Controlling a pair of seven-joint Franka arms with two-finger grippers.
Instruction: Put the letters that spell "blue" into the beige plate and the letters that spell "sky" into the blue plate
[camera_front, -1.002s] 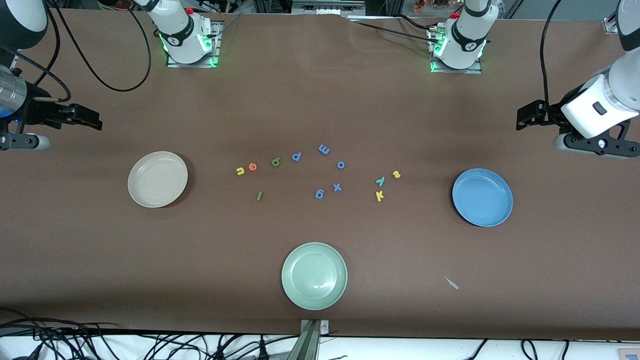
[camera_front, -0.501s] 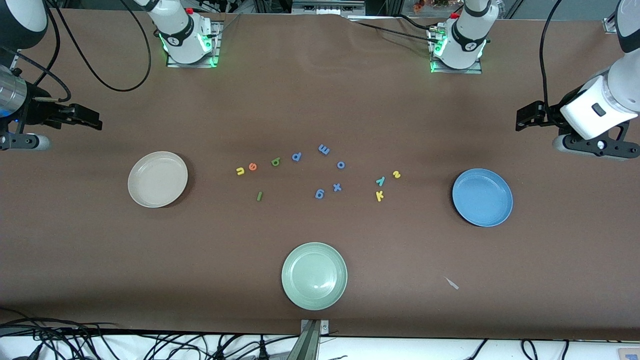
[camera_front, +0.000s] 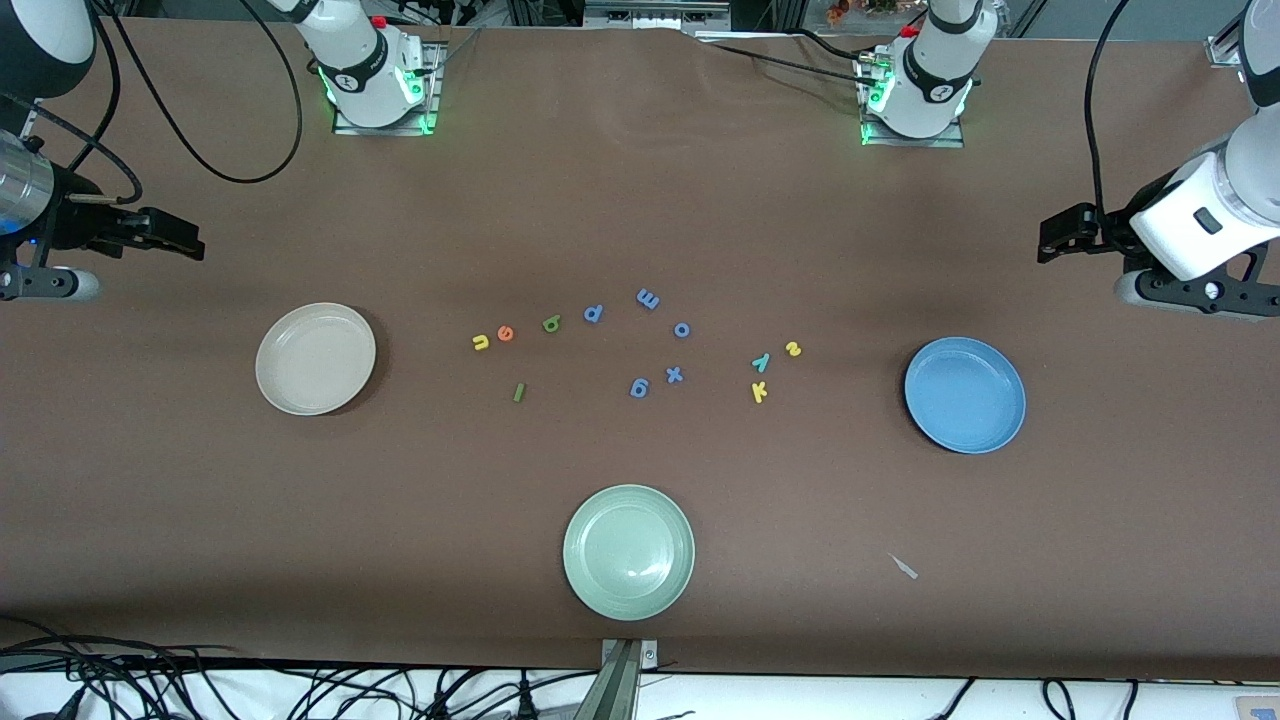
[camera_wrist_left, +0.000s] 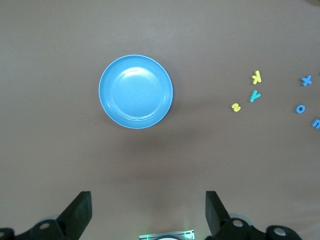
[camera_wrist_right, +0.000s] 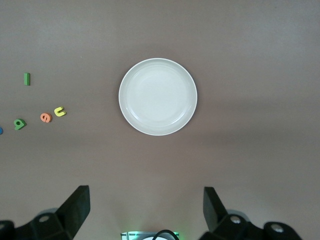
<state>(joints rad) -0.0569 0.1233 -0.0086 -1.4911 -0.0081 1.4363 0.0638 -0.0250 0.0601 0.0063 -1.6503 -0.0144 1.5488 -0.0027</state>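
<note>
The beige plate lies empty toward the right arm's end, and the blue plate lies empty toward the left arm's end. Between them on the table are yellow u, orange e, light green b and dark green l. Closer to the blue plate are yellow s, teal y and yellow k. My left gripper hangs open over bare table by the blue plate. My right gripper hangs open by the beige plate.
Several blue-violet letters are scattered mid-table between the two letter groups. A pale green plate sits nearer the front camera. A small grey scrap lies toward the front edge. Black cables trail at the right arm's end.
The left arm's hand has shifted slightly toward its own end of the table. The right arm, the plates and the letters have not moved.
</note>
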